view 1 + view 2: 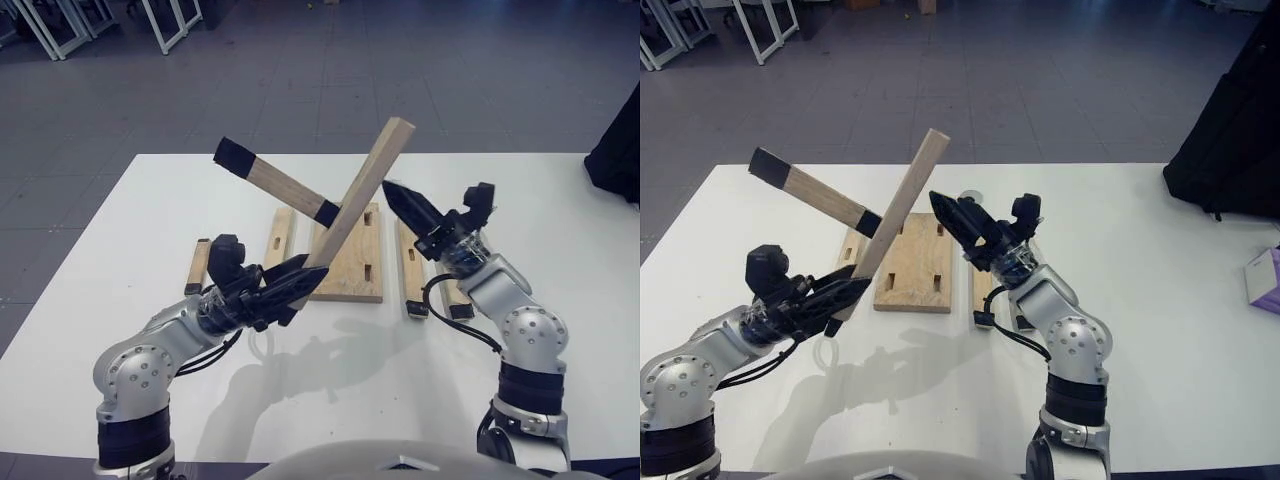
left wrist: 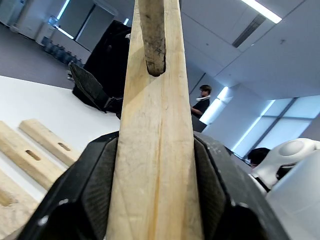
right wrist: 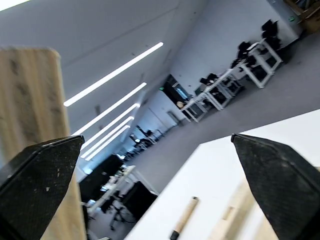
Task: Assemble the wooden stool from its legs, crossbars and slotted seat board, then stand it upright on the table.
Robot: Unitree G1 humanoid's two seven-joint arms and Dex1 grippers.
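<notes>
kev: left gripper [image 1: 285,282] is closest, low and left of centre in the head view. Its jaws are pinched tight on the bottom end of the bare wooden leg [image 1: 362,185]. That leg leans up and to the right, top end well above the table [image 1: 110,230].

mo: and the crossbar [image 1: 280,182]? the one with black ends

kev: up in the air too, running from the upper left down into the leg about midway. The wrist cam on that arm shows a darker wooden end sitting in a slot in the leg, so it looks plugged in.

mo: right gripper [image 1: 398,200] holding anything?

kev: nope, jaws spread wide with nothing between them. It hangs right of centre, just beside the leg's upper half. Can't tell if it touches the wood.

mo: seat board [image 1: 358,272]?

kev: flat on the table behind the grippers, middle of the frame, slots facing up. One slotted piece [image 1: 281,237] lies along its left edge, with a short black-tipped stick [image 1: 197,266] further left. On the right there's a second slotted piece [image 1: 410,262], plus one more piece [image 1: 458,302] next to it, partly hidden by the right arm.
</notes>
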